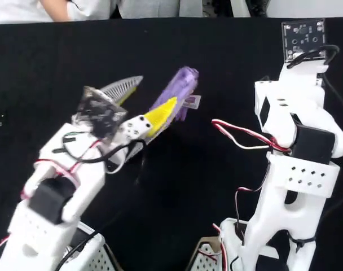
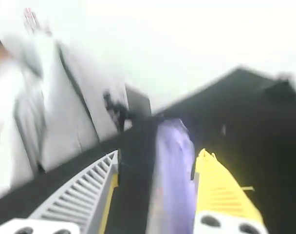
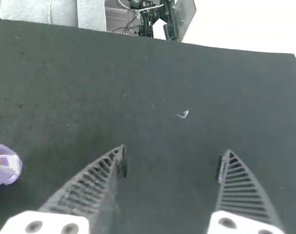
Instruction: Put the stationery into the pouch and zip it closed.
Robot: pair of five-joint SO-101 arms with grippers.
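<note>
Pouch (image 1: 183,83) partly hidden behind left tool (image 1: 142,100).

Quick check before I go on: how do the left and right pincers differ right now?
The left pincer has the purple pouch between its fingers; the right pincer has only bare table between its own. The left pincer has one yellow finger and one grey; the right pincer's are both grey. Both stand open.

No text, number or sign is legible. The small pale tab (image 1: 192,102) on the purple pouch (image 1: 180,84) and the camera board (image 1: 303,35) bear marks too small to read.
</note>
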